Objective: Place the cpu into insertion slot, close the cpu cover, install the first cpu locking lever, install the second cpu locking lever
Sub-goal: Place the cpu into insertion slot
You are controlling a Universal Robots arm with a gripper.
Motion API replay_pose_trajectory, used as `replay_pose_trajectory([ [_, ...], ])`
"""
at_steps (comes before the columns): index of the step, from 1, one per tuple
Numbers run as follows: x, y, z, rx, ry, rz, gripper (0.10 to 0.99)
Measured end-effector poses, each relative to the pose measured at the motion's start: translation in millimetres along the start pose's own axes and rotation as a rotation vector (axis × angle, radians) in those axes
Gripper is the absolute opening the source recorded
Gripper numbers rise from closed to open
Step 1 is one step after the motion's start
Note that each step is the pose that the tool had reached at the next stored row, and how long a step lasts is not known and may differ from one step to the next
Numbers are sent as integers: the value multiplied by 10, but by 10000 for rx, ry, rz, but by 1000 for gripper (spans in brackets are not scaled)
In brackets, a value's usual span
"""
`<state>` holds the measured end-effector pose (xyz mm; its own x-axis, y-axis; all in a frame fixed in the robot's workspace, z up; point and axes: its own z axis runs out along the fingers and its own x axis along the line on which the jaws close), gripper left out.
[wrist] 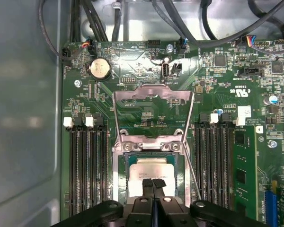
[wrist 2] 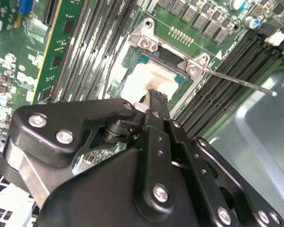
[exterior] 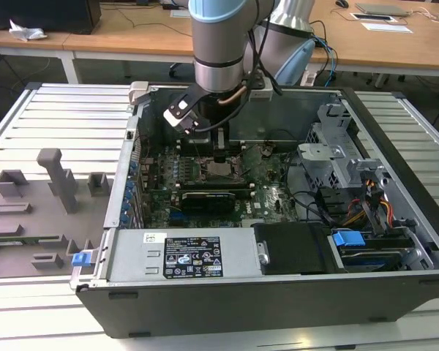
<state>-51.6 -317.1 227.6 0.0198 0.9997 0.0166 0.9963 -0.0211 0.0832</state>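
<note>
Gripper, jaws closed empty, apparently touches cpu seated in insertion slot.

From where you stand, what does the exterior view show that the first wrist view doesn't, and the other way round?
The exterior view adds the robot arm, the whole open computer case and a grey tray of holders on the exterior view's left. The first wrist view adds a round coin battery and the metal cover frame swung open. Both show the shut hand right over the silver chip sitting in its socket.
</note>
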Motion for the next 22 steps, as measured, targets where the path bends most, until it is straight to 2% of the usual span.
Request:
replay_pose_trajectory([
  [4,2,10,-125,-2,-49,-3,106],
  [6,4,19,-227,-4,-145,-11,106],
  [7,4,21,-251,-5,-182,-14,106],
  [8,5,24,-290,-7,-255,-21,106],
  [10,5,28,-324,-4,-313,-25,106],
  [12,6,42,-326,8,-319,-22,106],
  [15,6,107,-322,60,-322,-22,106],
  [22,7,112,-322,60,-322,-21,106],
])
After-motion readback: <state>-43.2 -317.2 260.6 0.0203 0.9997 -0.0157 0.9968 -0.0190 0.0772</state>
